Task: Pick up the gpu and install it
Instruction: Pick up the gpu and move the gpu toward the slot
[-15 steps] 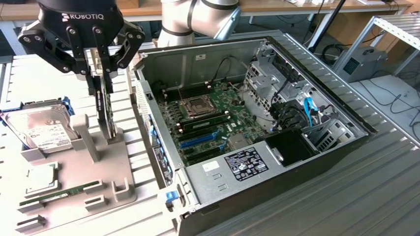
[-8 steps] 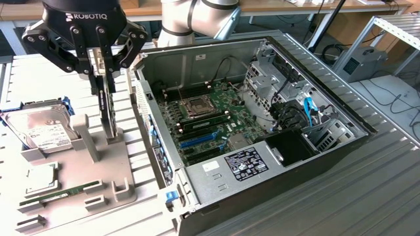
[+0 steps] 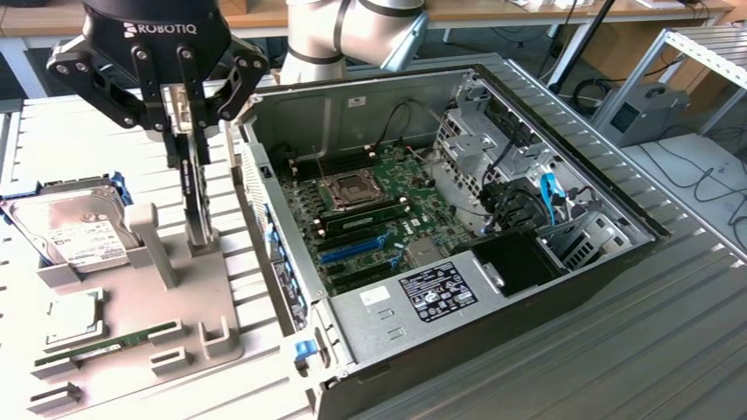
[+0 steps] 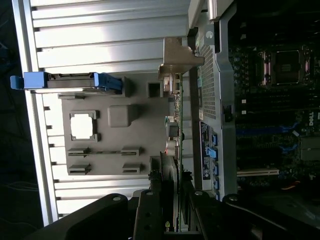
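Black slim flat gpu card (image 3: pixel 194 192), silvery metal edge, is held upright, pinched at its top by the black gripper (image 3: pixel 181 114), above the grey holder tray (image 3: pixel 175 306) beside the open metal case (image 3: pixel 338 105).

A robotics lab: a robot arm (image 3: pixel 350 35) and its gripper (image 3: pixel 184 118) above a ribbed metal table (image 3: pixel 653 332) bearing an open computer case (image 3: pixel 561 293) and grey parts fixture (image 3: pixel 175 302); wooden benches (image 3: pixel 491 10), metal shelving (image 3: pixel 701 44), floor cables (image 3: pixel 701 184) behind
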{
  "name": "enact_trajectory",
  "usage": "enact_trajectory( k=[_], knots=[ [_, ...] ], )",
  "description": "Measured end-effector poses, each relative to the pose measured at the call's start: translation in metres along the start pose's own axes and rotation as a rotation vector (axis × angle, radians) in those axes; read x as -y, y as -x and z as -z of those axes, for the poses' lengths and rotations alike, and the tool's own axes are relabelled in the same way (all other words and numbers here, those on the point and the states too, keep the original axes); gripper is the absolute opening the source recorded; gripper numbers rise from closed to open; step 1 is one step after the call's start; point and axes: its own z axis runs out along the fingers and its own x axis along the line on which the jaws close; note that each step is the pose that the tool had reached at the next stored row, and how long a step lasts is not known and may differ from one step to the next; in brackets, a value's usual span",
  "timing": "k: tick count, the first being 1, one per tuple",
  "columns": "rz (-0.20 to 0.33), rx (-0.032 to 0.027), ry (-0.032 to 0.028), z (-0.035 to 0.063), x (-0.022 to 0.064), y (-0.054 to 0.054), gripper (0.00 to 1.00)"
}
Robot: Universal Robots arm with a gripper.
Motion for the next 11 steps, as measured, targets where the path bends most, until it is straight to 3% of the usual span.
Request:
enact_trajectory(
  k=[11],
  knots=[
    [0.0,0.0,-0.0001,0.0002,-0.0003,0.0044,0.26]
  ],
)
